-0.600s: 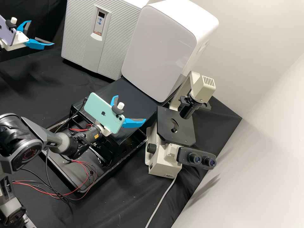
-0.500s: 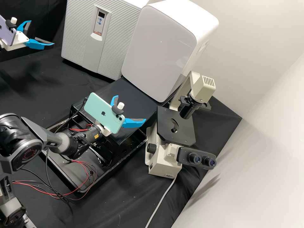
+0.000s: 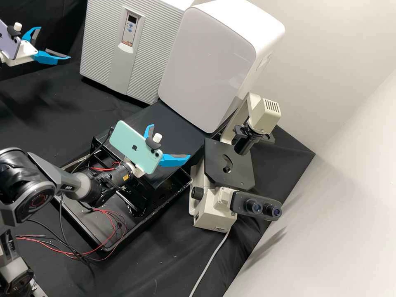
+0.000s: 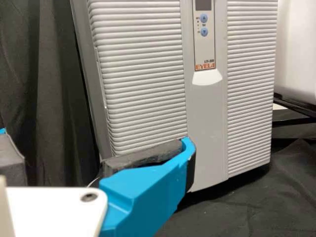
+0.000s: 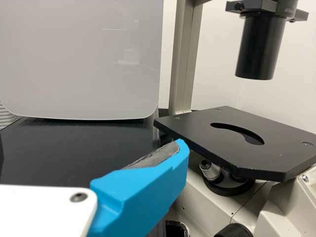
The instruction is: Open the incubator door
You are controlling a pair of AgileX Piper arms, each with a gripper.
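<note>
The incubator (image 3: 103, 49), a pale box with a ribbed front and a small control panel, stands at the back in the high view, its door (image 3: 150, 57) closed. My left gripper (image 3: 55, 42) is at the upper left, open, holding nothing, apart from the incubator. In the left wrist view, one finger of the left gripper (image 4: 94, 140) overlaps the lower front of the incubator (image 4: 140, 74). My right gripper (image 3: 171, 140) stands open, with nothing between its fingers, near the middle of the high view. In the right wrist view, the right gripper (image 5: 91, 148) shows one blue finger.
A white rounded cabinet (image 3: 206, 66) stands beside the incubator, behind a glossy black surface (image 3: 165, 119). A microscope (image 3: 229, 165) is right of my right gripper. A black tray (image 3: 88, 229) with loose red and black wires lies under the right arm.
</note>
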